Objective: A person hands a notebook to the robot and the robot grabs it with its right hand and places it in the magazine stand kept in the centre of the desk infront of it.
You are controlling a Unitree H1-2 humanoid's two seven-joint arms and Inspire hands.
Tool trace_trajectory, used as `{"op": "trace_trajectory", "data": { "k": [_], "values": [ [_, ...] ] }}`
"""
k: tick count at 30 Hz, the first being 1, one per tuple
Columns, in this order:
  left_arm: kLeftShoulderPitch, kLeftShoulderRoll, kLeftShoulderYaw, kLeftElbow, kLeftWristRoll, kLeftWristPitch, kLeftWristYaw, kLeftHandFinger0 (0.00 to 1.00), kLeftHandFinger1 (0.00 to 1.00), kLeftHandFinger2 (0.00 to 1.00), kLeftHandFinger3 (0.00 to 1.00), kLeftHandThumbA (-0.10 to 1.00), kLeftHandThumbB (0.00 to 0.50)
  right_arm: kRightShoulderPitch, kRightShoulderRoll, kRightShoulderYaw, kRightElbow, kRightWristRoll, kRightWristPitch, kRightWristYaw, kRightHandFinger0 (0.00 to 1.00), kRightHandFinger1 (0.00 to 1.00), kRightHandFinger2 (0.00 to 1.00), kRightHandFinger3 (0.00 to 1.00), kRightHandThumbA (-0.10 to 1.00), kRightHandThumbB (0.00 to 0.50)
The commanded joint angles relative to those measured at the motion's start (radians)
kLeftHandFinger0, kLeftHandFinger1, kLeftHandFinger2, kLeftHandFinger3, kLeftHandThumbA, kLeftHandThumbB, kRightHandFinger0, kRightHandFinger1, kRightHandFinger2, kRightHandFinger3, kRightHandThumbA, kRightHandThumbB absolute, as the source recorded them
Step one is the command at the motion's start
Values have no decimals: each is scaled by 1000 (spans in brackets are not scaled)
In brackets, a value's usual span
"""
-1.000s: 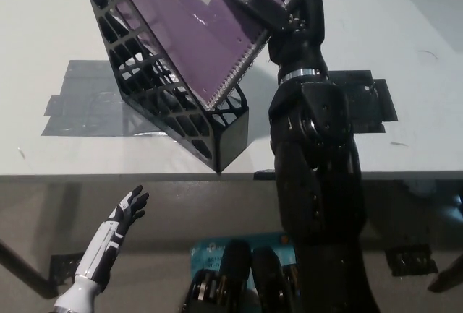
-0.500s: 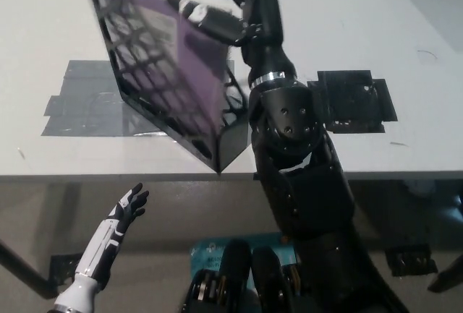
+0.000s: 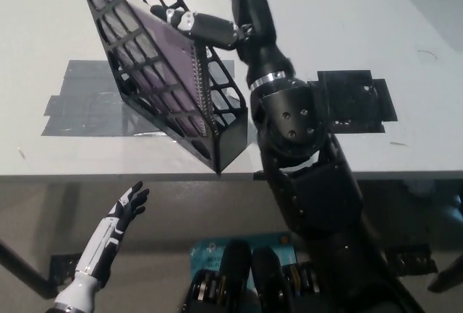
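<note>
The purple notebook [image 3: 170, 74] sits inside the black stand [image 3: 217, 136] on the desk [image 3: 405, 60], spiral edge showing. The right hand [image 3: 217, 27] has fingers resting at its top edge. The left hand [image 3: 119, 223] hangs open below the desk.

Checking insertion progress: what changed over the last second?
The notebook went from tilted above the stand, held by the right robot hand, to down inside it, spiral edge facing right. The right robot hand swung up and left; its fingers now rest at the notebook's top edge, grip unclear. The stand, the tape patches and the open left robot hand below the desk edge stayed put.
</note>
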Motion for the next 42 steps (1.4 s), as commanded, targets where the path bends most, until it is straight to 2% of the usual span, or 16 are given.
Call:
{"op": "trace_trajectory", "data": {
  "k": [1,2,5,6,8,10,16,17,19,23,25,26,33,38,41,42],
  "values": [
    [-26,19,3,-21,-20,-18,-27,1000,1000,1000,1000,1000,500,-46,-33,-38,-205,27,14,49,1000,1000,1000,1000,1000,395],
    [-26,19,2,-19,-19,-20,-27,1000,1000,1000,1000,1000,500,-44,-38,-42,-228,32,20,53,1000,1000,1000,1000,1000,395],
    [-19,20,0,-10,-16,-35,-28,1000,1000,1000,1000,1000,500,-23,-66,-60,-378,37,66,58,1000,1000,1000,1000,990,351],
    [-14,19,-3,-10,6,-38,-17,1000,1000,1000,1000,1000,500,-3,-79,-82,-472,57,73,56,1000,1000,1000,1000,976,305],
    [-11,19,-4,-9,19,-38,-11,1000,1000,1000,1000,1000,500,11,-92,-96,-531,74,72,60,1000,1000,1000,1000,976,276],
    [-5,16,-4,-21,27,-24,-5,1000,1000,1000,1000,1000,500,48,-123,-115,-652,70,99,61,1000,1000,1000,1000,1000,308],
    [20,15,-6,-26,36,-25,-3,1000,1000,1000,1000,1000,500,241,-200,-144,-877,118,100,87,1000,1000,1000,1000,998,322],
    [24,15,-7,-24,40,-28,-2,1000,1000,1000,1000,1000,500,307,-214,-145,-905,123,92,94,1000,1000,1000,1000,997,303],
    [33,15,-7,-19,41,-34,-2,1000,1000,1000,1000,1000,500,420,-227,-138,-922,130,70,106,1000,1000,1000,1000,973,308],
    [41,11,-5,-8,39,-38,1,1000,1000,1000,1000,1000,500,584,-244,-107,-888,174,38,140,1000,1000,1000,1000,960,293],
    [43,9,-4,-6,38,-35,1,1000,1000,1000,1000,1000,500,632,-248,-95,-863,186,19,154,1000,1000,1000,1000,950,261],
    [44,6,-4,-2,38,-36,3,1000,1000,1000,1000,1000,500,680,-249,-80,-824,178,-17,166,1000,1000,1000,1000,952,223],
    [40,3,-1,1,34,-38,2,1000,1000,1000,1000,1000,500,822,-250,-35,-646,156,-81,206,1000,1000,1000,1000,889,240],
    [25,11,0,-1,44,-38,4,1000,1000,1000,1000,1000,500,890,-258,-31,-472,151,-136,226,1000,1000,1000,1000,901,141],
    [26,10,4,1,40,-38,6,1000,1000,1000,1000,1000,500,889,-269,-28,-416,149,-143,243,1000,1000,1000,1000,910,157],
    [28,9,6,1,36,-37,5,1000,1000,1000,1000,1000,500,887,-272,-25,-409,144,-138,247,1000,1000,1000,1000,921,179]
  ]
}}
